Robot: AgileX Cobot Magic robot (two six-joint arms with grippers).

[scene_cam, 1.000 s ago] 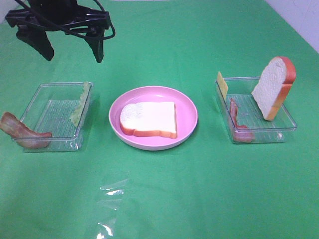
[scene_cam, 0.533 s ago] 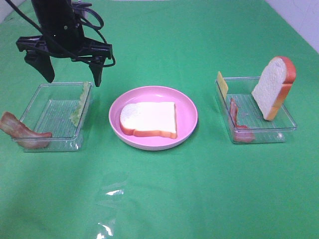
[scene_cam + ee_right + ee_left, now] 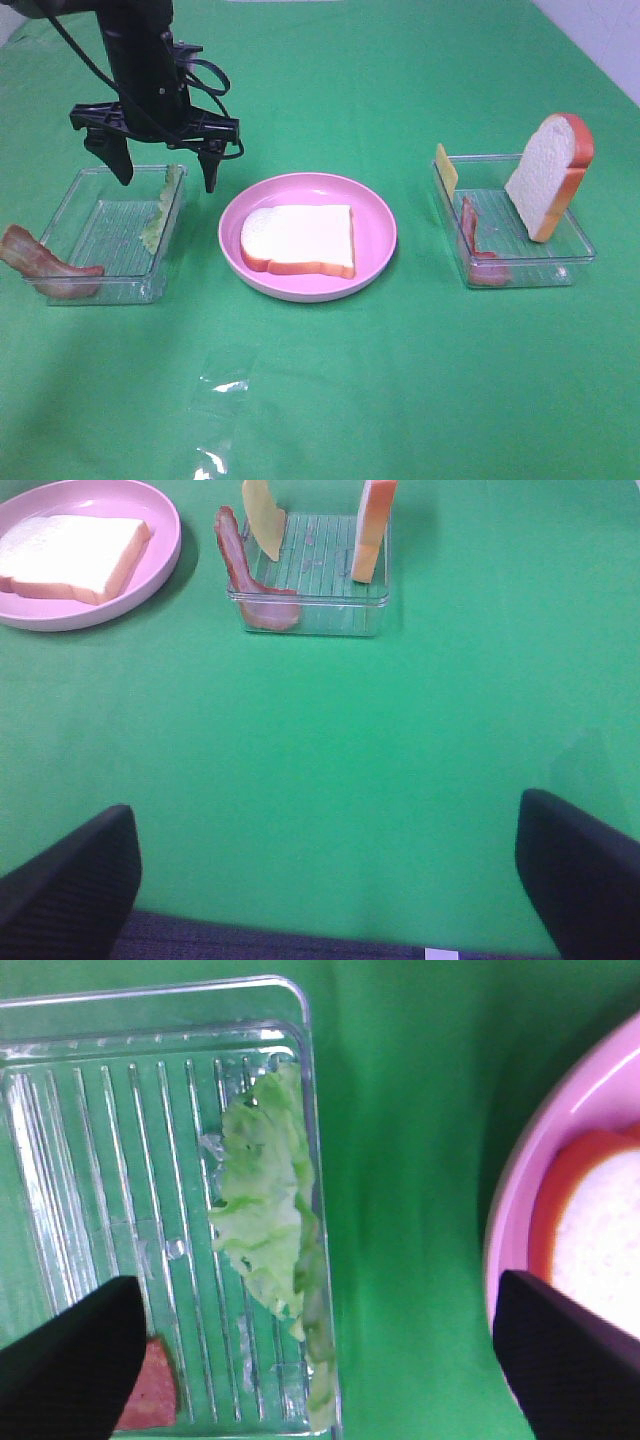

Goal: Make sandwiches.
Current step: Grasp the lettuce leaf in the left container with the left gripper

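Observation:
One white bread slice [image 3: 300, 240] lies flat on the pink plate [image 3: 378, 215] at the centre. Pale green lettuce [image 3: 158, 215] leans on the right wall of the left clear tray [image 3: 100, 240]; a bacon strip [image 3: 45, 268] hangs over that tray's near left corner. My left gripper [image 3: 167, 180] hangs open just above the lettuce, its fingers astride the tray's right wall. The left wrist view shows the lettuce [image 3: 262, 1220] between the wide-apart fingertips [image 3: 70, 1360]. The right tray [image 3: 575, 240] holds an upright bread slice [image 3: 550, 175], a cheese slice [image 3: 446, 168] and bacon [image 3: 474, 245]. My right gripper [image 3: 325, 880] stands open, well short of that tray [image 3: 310, 605].
Green cloth covers the whole table. A scrap of clear film [image 3: 225, 385] lies on the cloth in front of the plate. The plate's rim [image 3: 505, 1230] sits close to the right of the left tray, with a narrow strip of cloth between them.
The left gripper has come down and moved right and toward the front, from above the table's far left to just over the lettuce side of the left tray. Nothing else moved.

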